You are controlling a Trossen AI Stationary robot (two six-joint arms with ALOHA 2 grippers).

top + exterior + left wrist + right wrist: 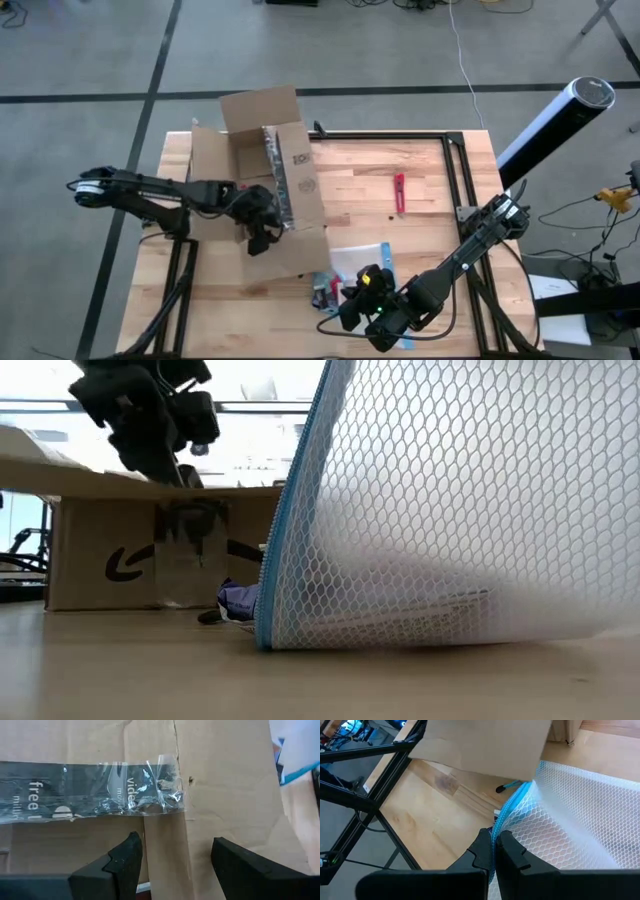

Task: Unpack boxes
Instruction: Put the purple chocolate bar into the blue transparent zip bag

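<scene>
The brown cardboard box stands at the table's left with its flaps spread open; a torn strip of clear tape lies across one flap. My left gripper hovers open just over the box's near flap, with nothing between its fingers. Near the table's front edge my right gripper is shut on a clear honeycomb pouch with a blue edge. In the low view the pouch fills the right side. My right gripper pinches the pouch's blue edge between its two fingers, which lie across that edge. The pouch stands raised from the hold, and its lower end rests on the table.
A small red tool lies on the wood right of the box. A small purple and dark item sits on the table by the pouch's lower corner. A black metal frame borders the table's far and right sides.
</scene>
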